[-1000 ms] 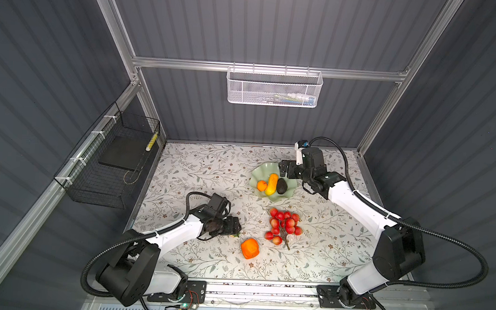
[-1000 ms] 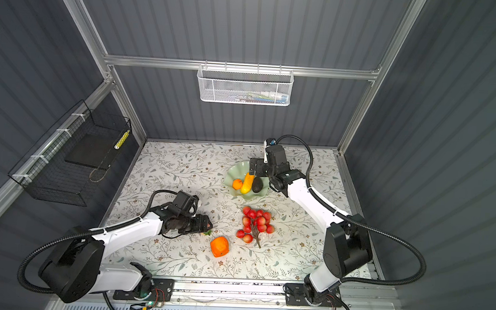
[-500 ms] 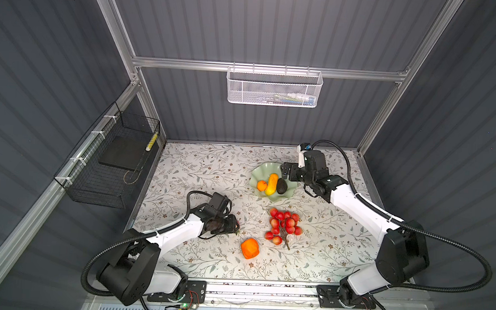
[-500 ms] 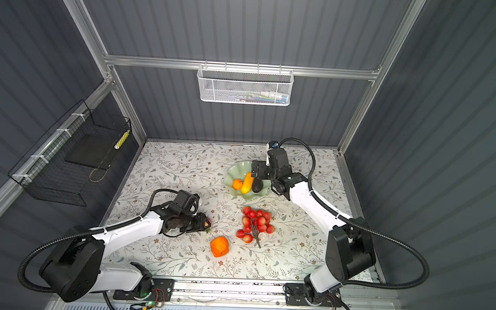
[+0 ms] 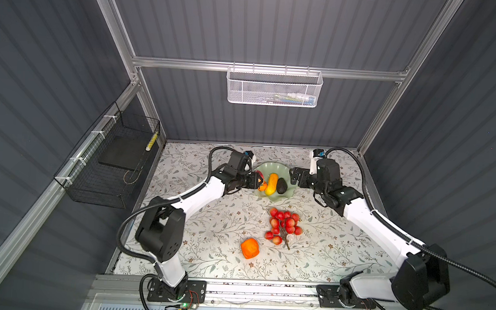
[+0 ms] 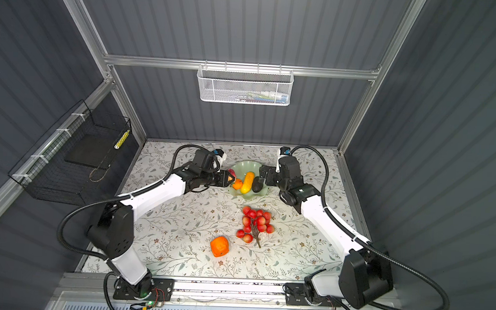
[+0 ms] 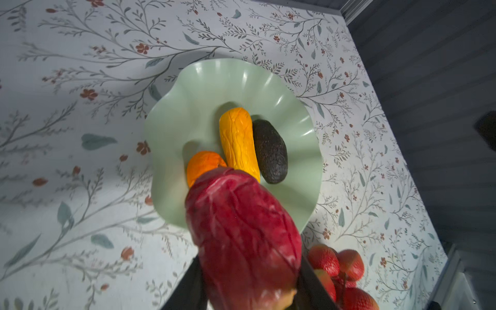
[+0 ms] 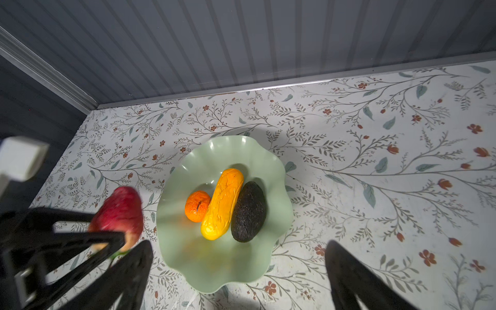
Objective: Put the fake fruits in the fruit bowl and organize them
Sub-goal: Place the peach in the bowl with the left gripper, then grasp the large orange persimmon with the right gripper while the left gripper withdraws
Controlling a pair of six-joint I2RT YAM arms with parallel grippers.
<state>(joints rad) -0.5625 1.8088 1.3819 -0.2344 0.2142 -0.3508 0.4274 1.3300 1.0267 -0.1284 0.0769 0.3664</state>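
Left claw [image 5: 258,181] moved to fruit bowl [image 5: 272,166], clamping red-yellow fruit [image 7: 241,236], right claw [image 5: 294,177] agape opposite, berry bunch [image 5: 283,225] nearby

White mesh basket [image 5: 274,88], hung on the aluminium crossbar [image 5: 187,64] at the far wall, holding a few small items too indistinct to name. Black wire basket [image 5: 107,165], fixed to the left wall, containing a flat dark slab [image 5: 120,155] and a slim yellow stick [image 5: 152,140] at its far right corner. Floral table cover [image 5: 207,218], pale with leafy sprigs and red blossoms, enclosed by ribbed grey wall panels [image 5: 278,30].
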